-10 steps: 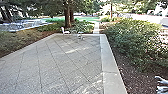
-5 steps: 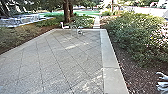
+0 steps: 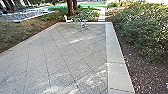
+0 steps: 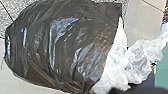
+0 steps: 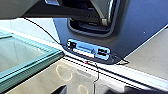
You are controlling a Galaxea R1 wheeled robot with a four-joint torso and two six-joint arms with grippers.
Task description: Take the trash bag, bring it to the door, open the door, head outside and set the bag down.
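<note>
The trash bag (image 4: 62, 47), dark and shiny, is close up in the left wrist view. Crumpled white plastic (image 4: 117, 67) spills out of its end, bunched against the dark edge of my left gripper (image 4: 140, 90), which is shut on the bag. Pale paving lies behind the bag. In the right wrist view, dark parts of my right gripper (image 5: 87, 90) reach in over a light floor strip, away from the bag. A teal-framed glass door (image 5: 22, 57) stands beside my base there.
Ahead lies a paved patio (image 3: 75, 55) with a pale concrete border (image 3: 116, 55) on its right. Bushes (image 3: 142, 30) grow beyond that border. A white chair (image 3: 68, 20) and other small furniture stand at the far edge, near tree trunks (image 3: 71, 7).
The whole head view has shifted: the patio's far edge sits higher and a little further right than half a second ago, so the camera has moved. A pale shape at the lower right has mostly left the view.
</note>
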